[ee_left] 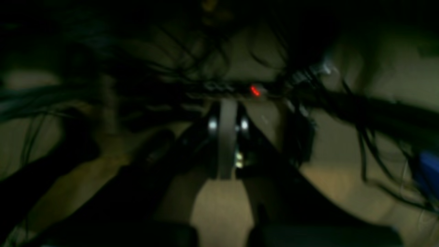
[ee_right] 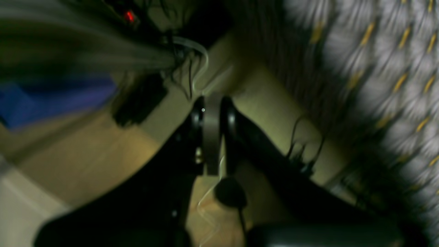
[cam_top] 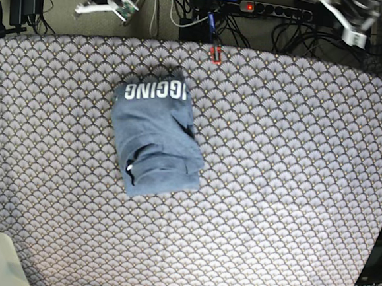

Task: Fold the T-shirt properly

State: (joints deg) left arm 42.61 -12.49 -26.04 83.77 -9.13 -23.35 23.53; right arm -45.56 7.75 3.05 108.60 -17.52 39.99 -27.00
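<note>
T-shirt [cam_top: 155, 140] lies folded, well apart from both hands.

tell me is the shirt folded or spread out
Folded: the shirt lies as a compact layered rectangle on the table cover, lettering at its far end.

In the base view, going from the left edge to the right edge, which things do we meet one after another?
Right gripper at the top left → folded T-shirt on the patterned table covering → red clip at the far table edge → power strip → left gripper at the top right.
</note>
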